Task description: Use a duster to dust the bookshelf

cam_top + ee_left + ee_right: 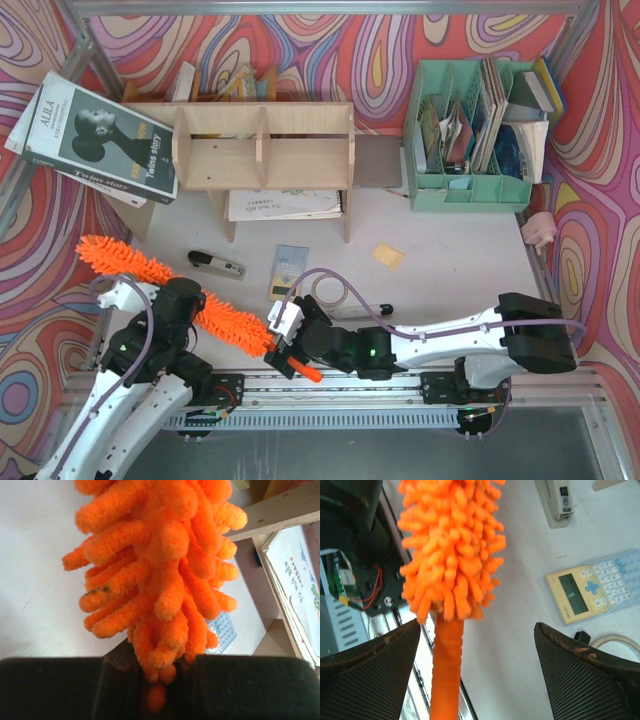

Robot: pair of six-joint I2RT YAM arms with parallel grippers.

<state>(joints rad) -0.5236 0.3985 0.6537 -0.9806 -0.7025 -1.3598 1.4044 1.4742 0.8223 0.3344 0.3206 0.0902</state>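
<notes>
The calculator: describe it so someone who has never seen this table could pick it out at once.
Find the plywood bookshelf at the back. On the white table in front of it, the calculator lies between a black-and-silver tool and a roll of tape. It alone is a flat pale-yellow slab with a display and light-blue keys.

duster point(125, 260): orange, fluffy, slanted, near-left | bookshelf point(300, 118): plywood, upright, far

Both arms are white shells with chunky black joints. A thin lilac cable point(330, 272) loops along the right arm point(450, 335), another over the left arm point(125, 350). A small green light point(372, 350) glows on a right joint. The right fingers point(590, 675) are black carbon weave with scuffed edges; the left fingers point(250, 687) plain matte black.
</notes>
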